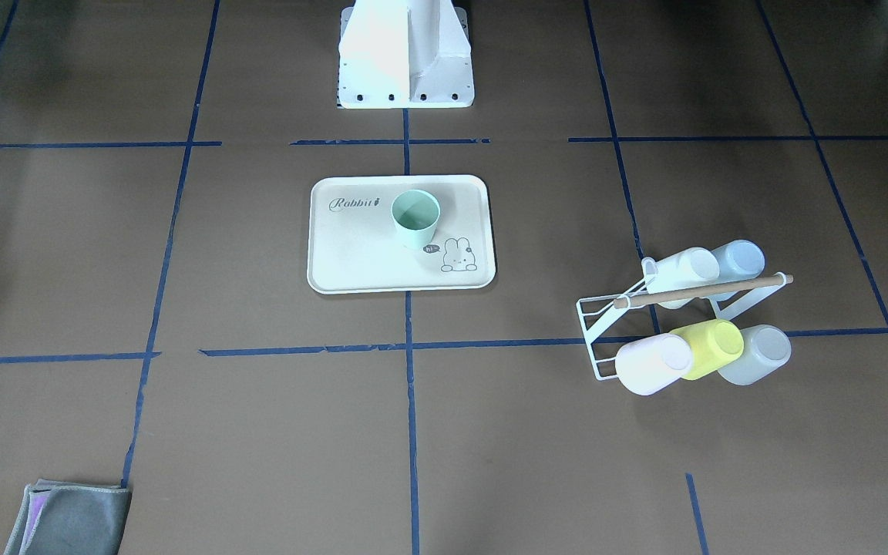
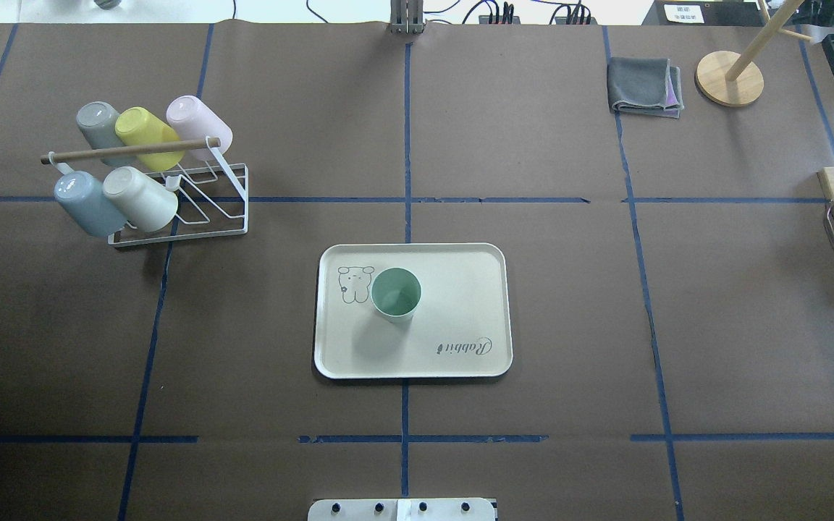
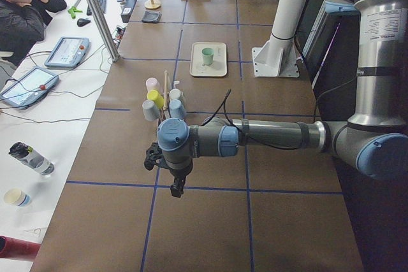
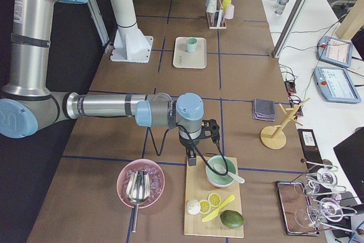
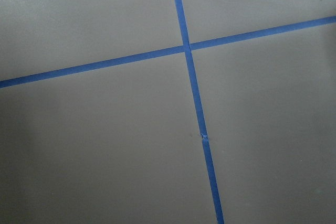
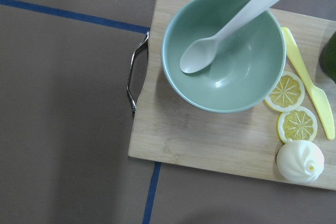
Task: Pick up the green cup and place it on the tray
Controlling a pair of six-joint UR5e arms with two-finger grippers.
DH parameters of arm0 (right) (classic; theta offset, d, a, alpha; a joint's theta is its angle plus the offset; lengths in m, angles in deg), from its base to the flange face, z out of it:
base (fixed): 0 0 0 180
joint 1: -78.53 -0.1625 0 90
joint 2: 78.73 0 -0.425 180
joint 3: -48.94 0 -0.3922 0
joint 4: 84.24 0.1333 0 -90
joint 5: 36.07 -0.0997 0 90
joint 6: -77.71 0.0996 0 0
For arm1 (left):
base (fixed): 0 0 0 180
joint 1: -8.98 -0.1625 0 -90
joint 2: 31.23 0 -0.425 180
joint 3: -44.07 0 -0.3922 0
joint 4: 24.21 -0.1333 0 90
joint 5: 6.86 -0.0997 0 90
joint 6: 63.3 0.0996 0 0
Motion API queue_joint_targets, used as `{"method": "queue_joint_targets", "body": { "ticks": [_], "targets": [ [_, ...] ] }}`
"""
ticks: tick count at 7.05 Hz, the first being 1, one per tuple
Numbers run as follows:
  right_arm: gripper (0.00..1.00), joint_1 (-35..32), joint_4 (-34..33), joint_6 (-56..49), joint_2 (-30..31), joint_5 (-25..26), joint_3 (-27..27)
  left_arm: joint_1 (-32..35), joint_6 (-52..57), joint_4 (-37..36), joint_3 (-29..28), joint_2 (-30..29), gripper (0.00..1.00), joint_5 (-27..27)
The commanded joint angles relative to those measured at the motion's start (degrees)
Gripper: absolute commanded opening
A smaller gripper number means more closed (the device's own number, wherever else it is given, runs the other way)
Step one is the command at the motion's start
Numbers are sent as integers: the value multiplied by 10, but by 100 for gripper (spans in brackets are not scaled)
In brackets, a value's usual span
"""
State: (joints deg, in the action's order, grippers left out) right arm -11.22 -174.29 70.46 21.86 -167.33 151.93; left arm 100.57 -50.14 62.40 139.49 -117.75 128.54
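Observation:
The pale mint-green cup [image 1: 415, 218] stands upright on the cream "Rabbit" tray [image 1: 359, 258], near the rabbit drawing. It also shows in the overhead view [image 2: 395, 293] on the tray [image 2: 460, 304]. Both arms are far from it. My left gripper [image 3: 177, 186] shows only in the exterior left view, hanging over bare table at the left end; I cannot tell if it is open or shut. My right gripper [image 4: 192, 160] shows only in the exterior right view, over a wooden board; I cannot tell its state either. Neither wrist view shows fingers.
A white wire rack [image 2: 192, 210] with several pastel cups stands on my left side. A grey cloth [image 2: 645, 87] and a wooden stand [image 2: 730, 78] are at the far right. Under the right wrist lies a cutting board [image 6: 210, 145] with a green bowl [image 6: 223, 51], spoon and lemon slices.

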Motion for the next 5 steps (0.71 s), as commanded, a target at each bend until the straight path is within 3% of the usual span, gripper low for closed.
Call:
{"method": "queue_joint_targets", "body": {
  "ticks": [1, 5],
  "targets": [
    [100, -1, 2, 6, 5, -1, -12, 0, 0, 1, -1, 0, 100, 0],
    [100, -1, 3, 6, 3, -22, -21, 0, 0, 1, 1, 8, 100, 2]
  ]
}}
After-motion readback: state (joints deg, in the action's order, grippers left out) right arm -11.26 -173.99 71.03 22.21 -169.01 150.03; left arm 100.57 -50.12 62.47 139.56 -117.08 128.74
